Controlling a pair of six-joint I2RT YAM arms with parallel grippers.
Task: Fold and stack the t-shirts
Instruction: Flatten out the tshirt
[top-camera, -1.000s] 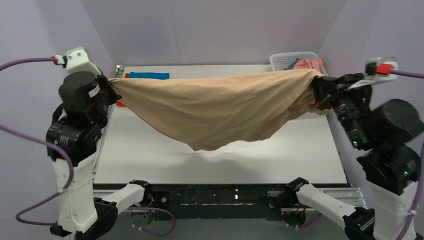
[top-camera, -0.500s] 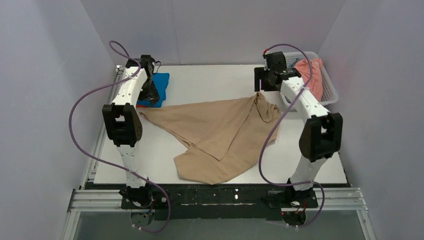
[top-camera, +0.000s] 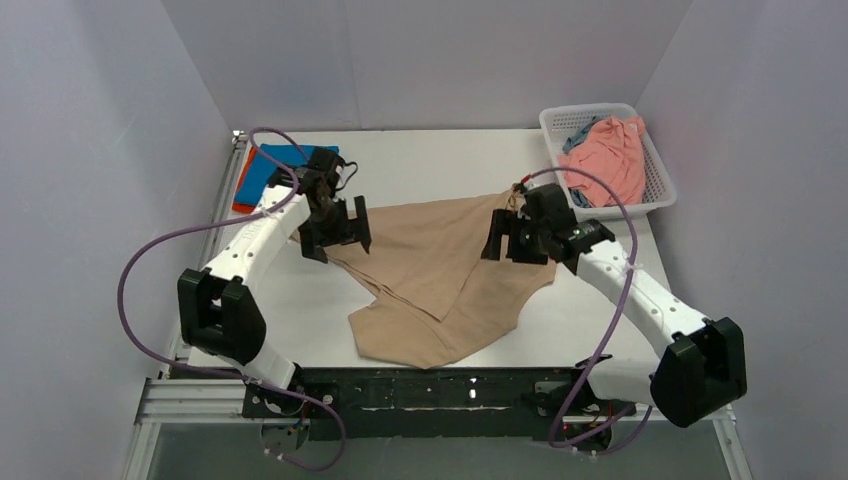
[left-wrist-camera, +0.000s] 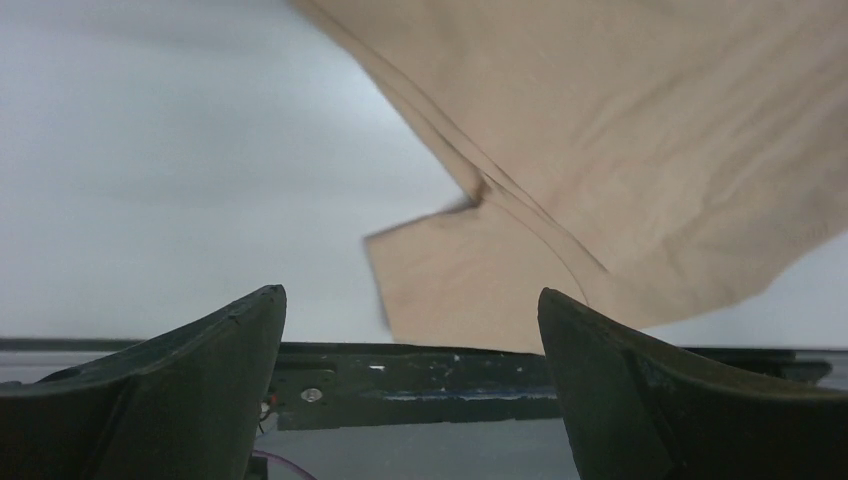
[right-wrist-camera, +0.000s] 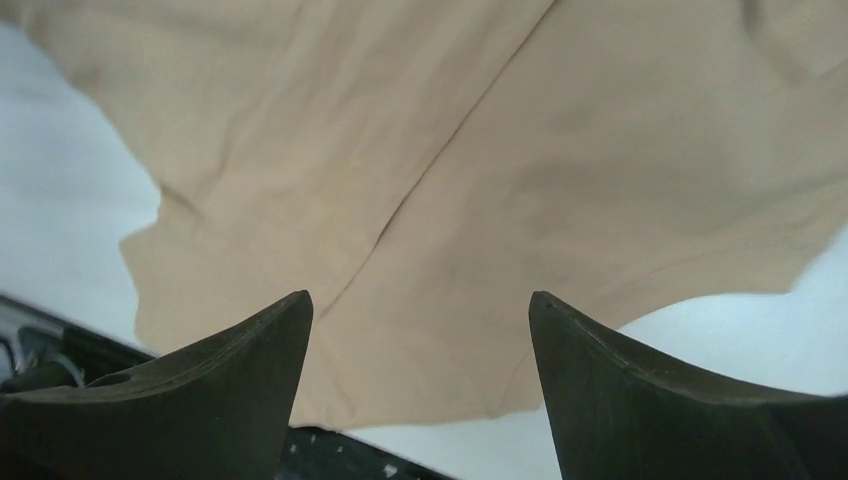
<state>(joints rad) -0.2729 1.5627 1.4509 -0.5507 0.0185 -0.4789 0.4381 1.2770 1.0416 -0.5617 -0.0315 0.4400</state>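
Note:
A beige-tan t-shirt lies loosely spread and partly doubled over on the white table. My left gripper hovers open over its left edge, holding nothing. My right gripper stands open above its right side, also with nothing in it. The left wrist view shows the beige cloth beyond the open left gripper. In the right wrist view the cloth fills the space under the open right gripper. A folded bright blue t-shirt lies on an orange-red one at the back left.
A white mesh basket stands at the back right corner, holding a salmon pink t-shirt and a bit of grey-blue cloth. Purple cables loop from both arms. The black frame rail runs along the near table edge.
Both grippers opened and let go of the beige t-shirt, which dropped from being stretched in the air onto the table. Both arms then came down and inward over it.

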